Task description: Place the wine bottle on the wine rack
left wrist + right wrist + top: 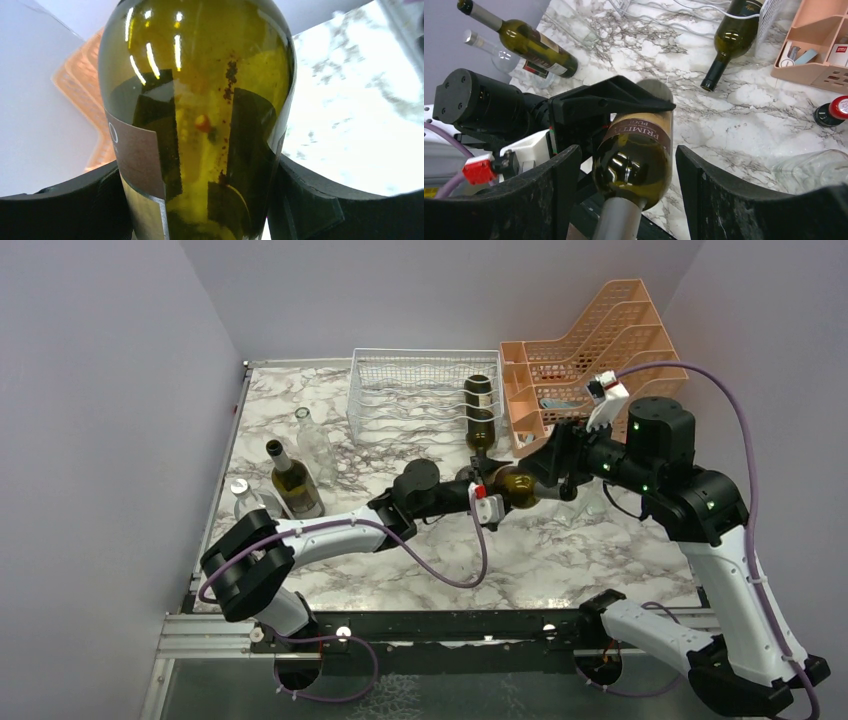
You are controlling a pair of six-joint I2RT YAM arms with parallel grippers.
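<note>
Wine bottle [518, 487] in left pincer [492, 488]

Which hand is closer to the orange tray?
Right. The right hand sits just in front of the orange tray; the left hand, gripping the wine bottle, is farther left.

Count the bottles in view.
7: held bottle in the left gripper; racked bottle in the wine rack; standing left, tall clear bottle, capped clear bottle, green bottle; near the right arm, lying clear bottle, red-capped bottle. Others may be hidden.
</note>
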